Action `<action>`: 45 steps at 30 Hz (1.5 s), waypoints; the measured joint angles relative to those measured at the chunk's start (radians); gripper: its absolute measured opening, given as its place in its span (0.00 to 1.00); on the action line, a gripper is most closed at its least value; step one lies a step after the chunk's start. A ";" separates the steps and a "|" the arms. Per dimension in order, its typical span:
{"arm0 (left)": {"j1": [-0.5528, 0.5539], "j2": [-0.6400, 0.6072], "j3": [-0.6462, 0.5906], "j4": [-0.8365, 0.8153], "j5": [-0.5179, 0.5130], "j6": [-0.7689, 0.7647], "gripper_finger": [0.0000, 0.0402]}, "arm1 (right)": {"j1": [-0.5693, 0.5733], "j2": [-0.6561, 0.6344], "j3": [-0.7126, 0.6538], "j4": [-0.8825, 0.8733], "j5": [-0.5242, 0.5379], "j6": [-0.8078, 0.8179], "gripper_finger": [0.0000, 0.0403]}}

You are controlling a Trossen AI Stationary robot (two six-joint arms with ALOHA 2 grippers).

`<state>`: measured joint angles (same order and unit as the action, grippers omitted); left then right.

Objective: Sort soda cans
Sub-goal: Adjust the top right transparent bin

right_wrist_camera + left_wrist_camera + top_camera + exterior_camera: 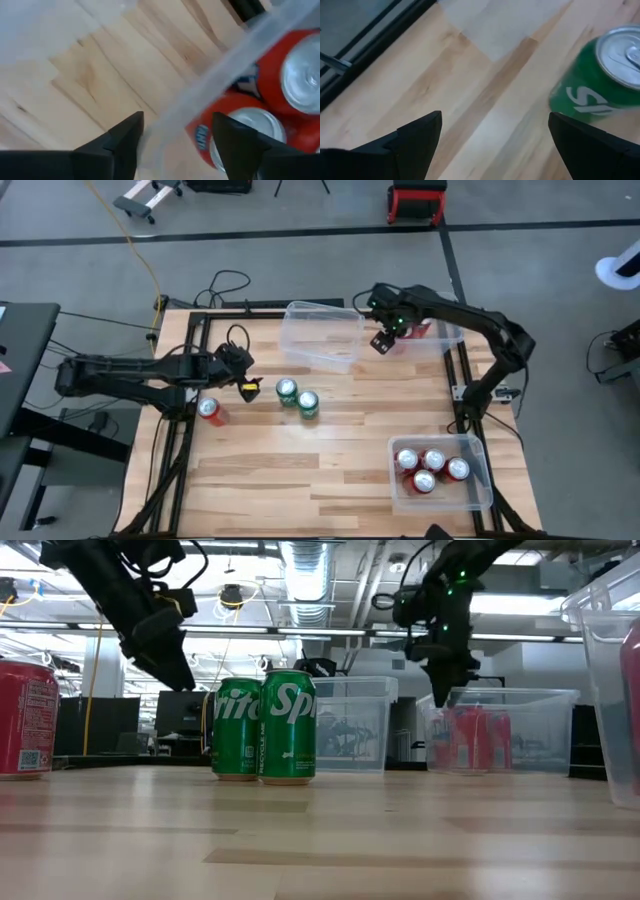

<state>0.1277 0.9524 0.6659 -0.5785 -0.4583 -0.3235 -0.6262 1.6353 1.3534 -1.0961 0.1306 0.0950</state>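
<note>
Soda cans are partly sorted: four red ones (430, 468) sit in the near right bin (482, 485), and apparently more in the far right bin (447, 335), where the right gripper (381, 341) hovers open and empty. Two green cans (297, 397) and one red can (209, 410) remain on the table (330, 450) near the left gripper (248, 388), open wide, holding nothing.

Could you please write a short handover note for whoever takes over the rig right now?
Left gripper: open, empty, beside the two green cans.
Right gripper: open, empty, over the far right bin holding red cans.
Done: four red cans in the near right bin.
Left: both green cans and one red can at the left edge stand loose on the table; the clear middle bin looks empty.
</note>
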 joint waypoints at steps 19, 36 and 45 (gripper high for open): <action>-0.045 0.000 0.000 -0.055 -0.002 -0.064 0.90 | 0.256 0.062 0.000 -0.033 -0.070 0.220 0.16; -0.045 0.000 0.000 -0.060 -0.002 -0.060 0.90 | 0.464 0.074 0.063 0.040 -0.126 0.335 0.16; -0.052 -0.009 0.001 -0.018 -0.002 0.022 0.90 | 0.468 0.183 0.154 0.049 -0.142 0.270 0.17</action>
<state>0.0758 0.9429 0.6664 -0.5961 -0.4604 -0.3019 -0.1582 1.8180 1.5069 -1.0473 -0.0111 0.3653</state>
